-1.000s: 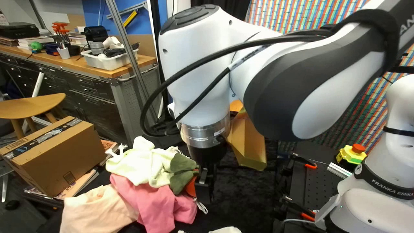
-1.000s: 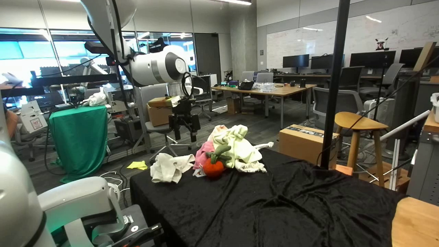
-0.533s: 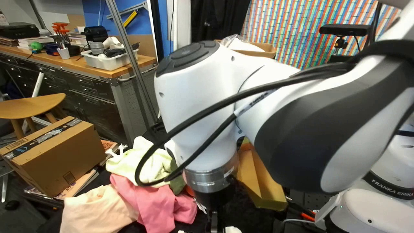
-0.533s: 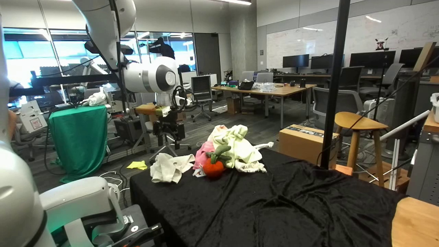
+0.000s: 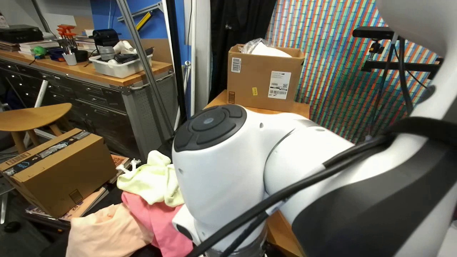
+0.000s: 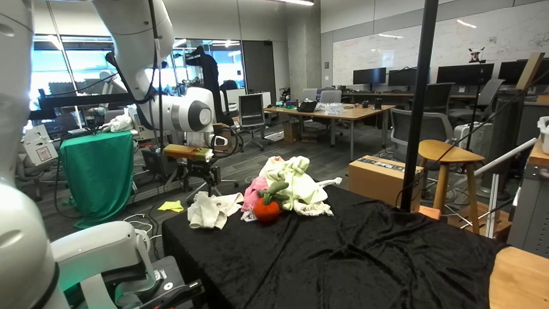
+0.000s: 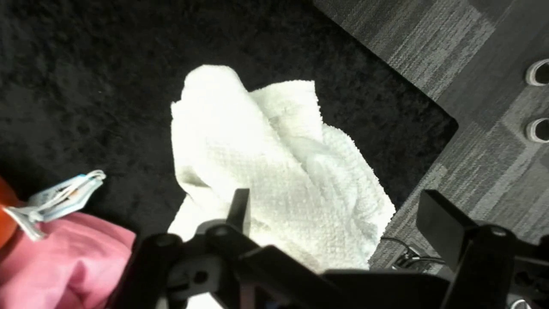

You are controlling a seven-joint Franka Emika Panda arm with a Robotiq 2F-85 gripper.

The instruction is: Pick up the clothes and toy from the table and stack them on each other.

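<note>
A crumpled white cloth lies near the black table's edge. It also shows in an exterior view. My gripper is open above it, one finger over the cloth and one beyond its edge, over the floor. In an exterior view the gripper hangs just behind and above the cloth. The heap beside it has a pale yellow-green cloth on a pink cloth, with a red toy with green leaves in front. A peach cloth lies beside the pink one. The arm hides the toy in the other exterior view.
The black-covered table has wrinkled cloth at its front. A black pole stands at its far side, with a cardboard box behind. A paper tag lies by the pink cloth. A yellow cloth lies on the floor.
My gripper has moved down and away from the heap, from beside the toy to above the white cloth. The arm now covers more of the heap. The clothes and toy have not moved.
</note>
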